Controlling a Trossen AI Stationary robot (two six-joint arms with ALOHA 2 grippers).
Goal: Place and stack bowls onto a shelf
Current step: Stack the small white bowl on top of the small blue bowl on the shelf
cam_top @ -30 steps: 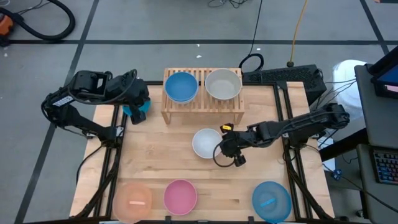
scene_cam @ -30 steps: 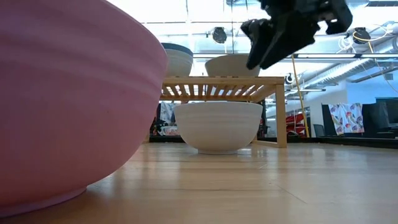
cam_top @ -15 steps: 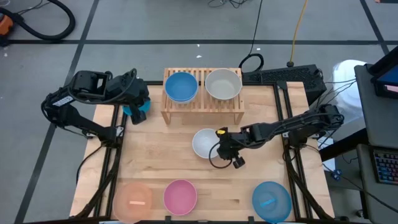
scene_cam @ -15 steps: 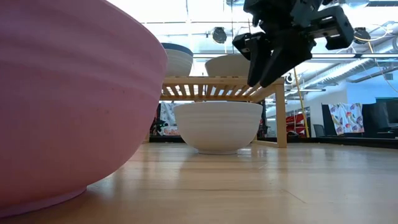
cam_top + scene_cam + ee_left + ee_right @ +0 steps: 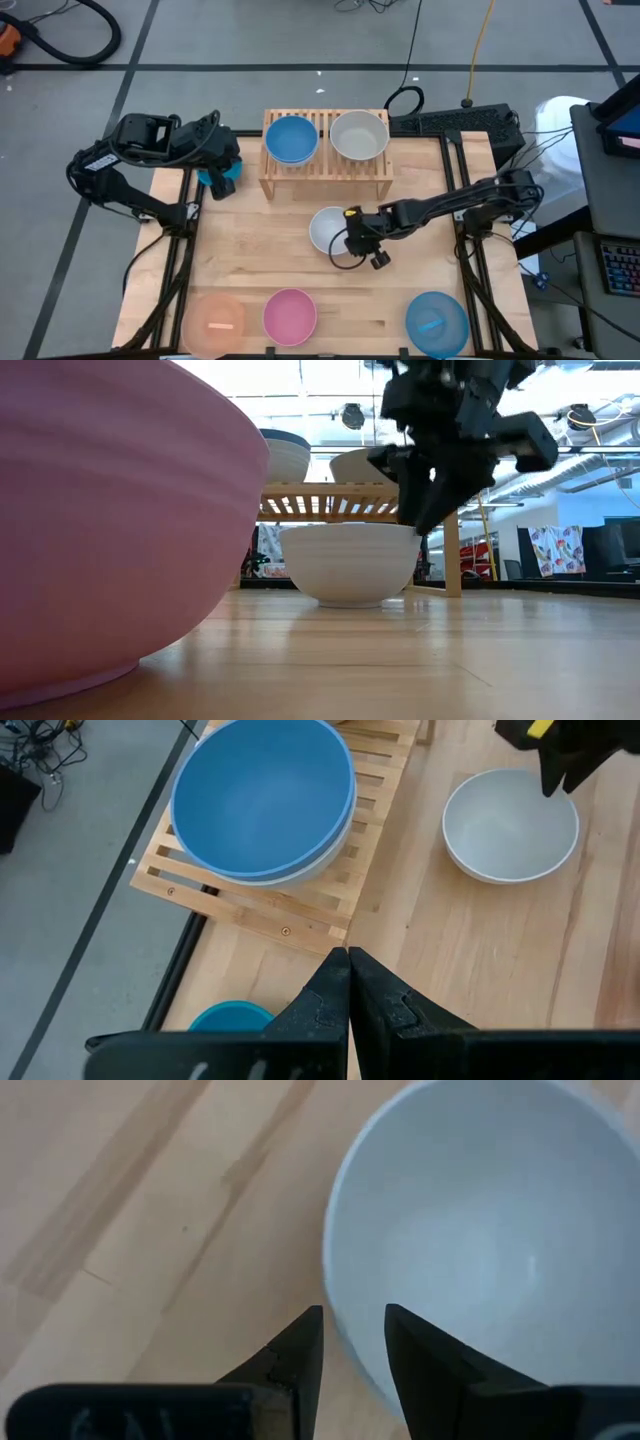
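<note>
A white bowl (image 5: 328, 229) rests on its base mid-table, in front of the wooden shelf (image 5: 325, 168). On the shelf sit a blue bowl (image 5: 291, 138), nested in a paler bowl (image 5: 322, 852), and a grey bowl (image 5: 359, 135). My right gripper (image 5: 349, 236) is open at the white bowl's right rim, slanting down from the table's right. One finger (image 5: 425, 1355) is over the inside and the other (image 5: 298, 1348) outside. My left gripper (image 5: 347, 970) is shut on nothing, raised off the shelf's left end. My right gripper straddles the white bowl's right rim (image 5: 338, 1320), one finger inside the hollow and one outside. I cannot tell whether either finger touches the rim. The bowl stands upright on the table.
Along the table's near edge stand a peach bowl (image 5: 213, 320), a pink bowl (image 5: 290, 313) and a blue bowl (image 5: 437, 323). A teal object (image 5: 222, 180) lies by the left gripper. Bare wood stretches between the white bowl and the near row.
My right gripper has come down to the white bowl's right rim, from just above it. The bowl has stayed where it was.
</note>
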